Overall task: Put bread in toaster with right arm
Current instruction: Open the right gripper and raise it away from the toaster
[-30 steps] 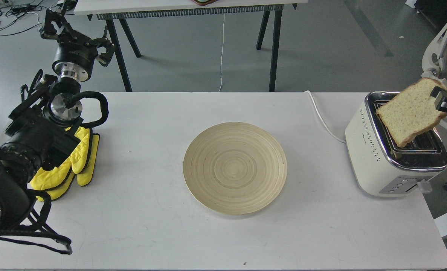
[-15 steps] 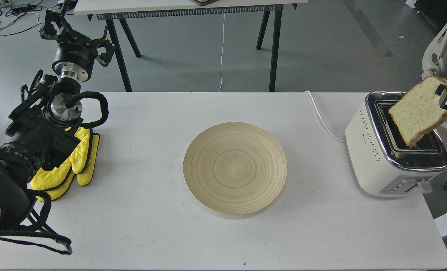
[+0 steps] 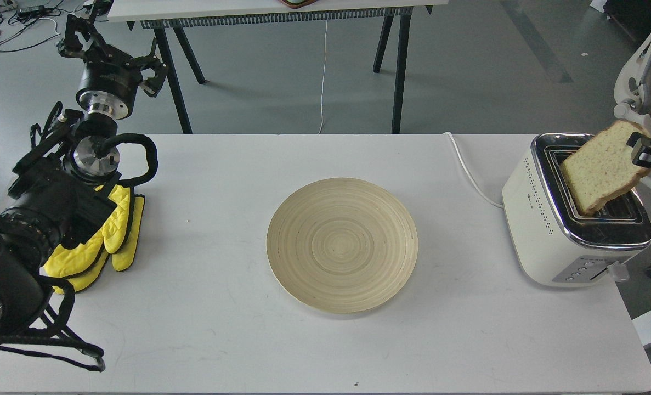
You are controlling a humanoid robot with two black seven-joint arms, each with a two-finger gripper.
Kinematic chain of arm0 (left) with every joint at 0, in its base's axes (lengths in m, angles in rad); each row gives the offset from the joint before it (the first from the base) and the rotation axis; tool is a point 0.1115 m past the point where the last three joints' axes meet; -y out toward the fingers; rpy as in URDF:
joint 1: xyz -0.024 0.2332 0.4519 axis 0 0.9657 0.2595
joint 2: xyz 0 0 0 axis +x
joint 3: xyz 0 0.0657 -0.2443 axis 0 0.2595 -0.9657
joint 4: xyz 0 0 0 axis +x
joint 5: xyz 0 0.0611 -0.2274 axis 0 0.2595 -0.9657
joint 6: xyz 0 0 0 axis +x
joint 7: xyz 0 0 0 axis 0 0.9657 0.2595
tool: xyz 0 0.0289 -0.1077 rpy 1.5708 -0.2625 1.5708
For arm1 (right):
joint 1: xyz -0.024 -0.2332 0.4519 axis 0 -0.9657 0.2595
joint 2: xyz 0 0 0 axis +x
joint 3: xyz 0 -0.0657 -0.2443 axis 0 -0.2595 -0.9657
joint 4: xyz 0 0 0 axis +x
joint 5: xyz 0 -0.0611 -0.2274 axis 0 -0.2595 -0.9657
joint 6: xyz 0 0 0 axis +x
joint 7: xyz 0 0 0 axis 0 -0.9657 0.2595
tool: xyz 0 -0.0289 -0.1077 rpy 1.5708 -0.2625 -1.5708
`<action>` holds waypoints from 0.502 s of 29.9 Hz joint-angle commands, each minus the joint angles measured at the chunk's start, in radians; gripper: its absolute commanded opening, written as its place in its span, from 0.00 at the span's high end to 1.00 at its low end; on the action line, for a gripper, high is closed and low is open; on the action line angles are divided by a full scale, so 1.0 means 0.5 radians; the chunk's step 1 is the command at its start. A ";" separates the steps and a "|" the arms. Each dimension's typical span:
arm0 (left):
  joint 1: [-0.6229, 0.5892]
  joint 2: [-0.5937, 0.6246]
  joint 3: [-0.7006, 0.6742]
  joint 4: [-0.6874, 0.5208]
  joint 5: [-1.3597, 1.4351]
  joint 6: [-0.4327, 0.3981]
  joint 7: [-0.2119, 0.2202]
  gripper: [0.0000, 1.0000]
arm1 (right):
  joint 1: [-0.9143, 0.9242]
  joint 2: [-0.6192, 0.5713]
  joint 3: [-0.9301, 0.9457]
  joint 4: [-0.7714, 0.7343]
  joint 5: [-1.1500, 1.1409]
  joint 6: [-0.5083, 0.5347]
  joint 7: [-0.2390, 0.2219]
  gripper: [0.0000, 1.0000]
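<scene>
The bread [image 3: 602, 167] is a pale slice with a brown crust, held tilted over the toaster [image 3: 575, 211] at the table's right end. Its lower corner touches or dips into the left slot. My right gripper [image 3: 640, 152] enters from the right edge and is shut on the slice's upper right corner. The toaster is cream-white with a chrome top, dotted side and a silver button panel. My left gripper [image 3: 108, 46] is raised at the far left, beyond the table's back edge, open and empty.
A round bamboo plate [image 3: 342, 244] lies bare at the table's middle. Yellow oven mitts [image 3: 103, 241] lie under my left arm. The toaster's white cord [image 3: 470, 173] runs across the table's back right. A white chair [image 3: 646, 71] stands behind the toaster.
The bread has swung from flat-on to more edge-on and come down a little, its lower corner now at the left slot. My left arm has not moved.
</scene>
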 commanded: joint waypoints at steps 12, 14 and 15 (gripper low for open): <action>0.001 0.000 0.000 0.000 0.000 0.000 0.000 0.00 | 0.002 0.203 0.508 0.092 0.922 -0.001 0.181 0.01; -0.002 0.000 0.000 0.000 0.000 0.000 0.000 0.00 | 0.002 0.249 0.573 0.085 1.192 0.021 0.242 0.00; -0.002 0.000 0.000 0.000 0.000 0.000 0.000 0.00 | 0.002 0.292 0.612 0.079 1.333 0.030 0.285 0.00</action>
